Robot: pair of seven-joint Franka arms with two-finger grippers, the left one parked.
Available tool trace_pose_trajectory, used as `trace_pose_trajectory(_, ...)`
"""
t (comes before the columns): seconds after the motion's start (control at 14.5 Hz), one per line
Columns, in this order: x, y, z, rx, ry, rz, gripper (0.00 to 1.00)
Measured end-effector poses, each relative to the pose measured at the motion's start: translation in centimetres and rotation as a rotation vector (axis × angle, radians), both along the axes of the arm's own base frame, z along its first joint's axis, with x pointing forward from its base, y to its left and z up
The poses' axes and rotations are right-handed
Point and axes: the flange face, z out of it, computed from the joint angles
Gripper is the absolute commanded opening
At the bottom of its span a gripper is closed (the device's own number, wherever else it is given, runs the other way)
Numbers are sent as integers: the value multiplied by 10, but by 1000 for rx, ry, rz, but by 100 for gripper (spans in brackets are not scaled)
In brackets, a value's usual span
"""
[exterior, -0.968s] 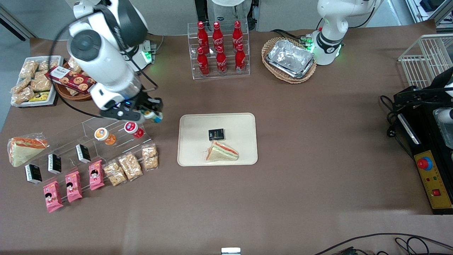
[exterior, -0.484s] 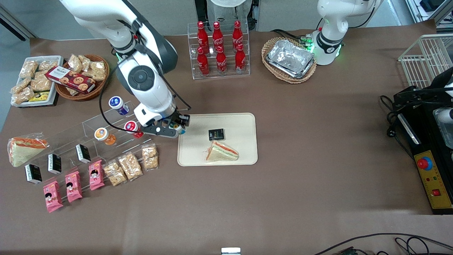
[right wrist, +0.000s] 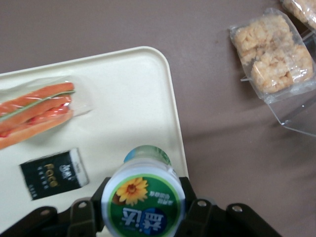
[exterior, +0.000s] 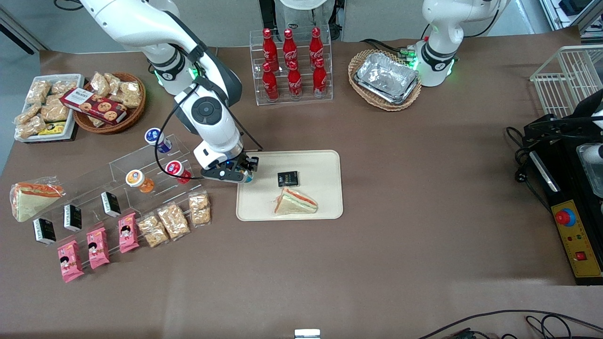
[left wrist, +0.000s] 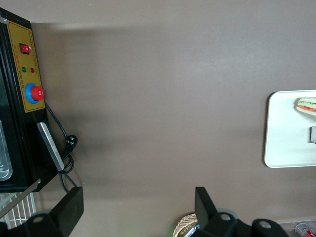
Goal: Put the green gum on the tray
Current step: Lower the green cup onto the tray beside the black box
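Fingers (right wrist: 144,210) clamped on 1 green gum (right wrist: 144,200), over tray (exterior: 325,162) edge w/ 1 sandwich (exterior: 297,201).

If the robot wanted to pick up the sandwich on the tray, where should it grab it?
Probably from above, pinching the two long flat faces of the wrapped sandwich, which lies as a wedge on the tray. The black packet sits close beside it, so stay off that edge. Right now the gripper is busy holding the green gum above the tray's edge.
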Motion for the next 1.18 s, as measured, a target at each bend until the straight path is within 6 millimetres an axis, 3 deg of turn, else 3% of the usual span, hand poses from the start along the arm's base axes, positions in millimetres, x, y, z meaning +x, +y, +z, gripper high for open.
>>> trace_pose_trajectory(0.35,-25,15,-40,-41,-34,-31,25)
trace_pose_trajectory(1.04,-33,19,-61,-22,-32,-38,29)
trace_pose_trajectory(1.18,-35,19,-67,-27,-31,-37,56)
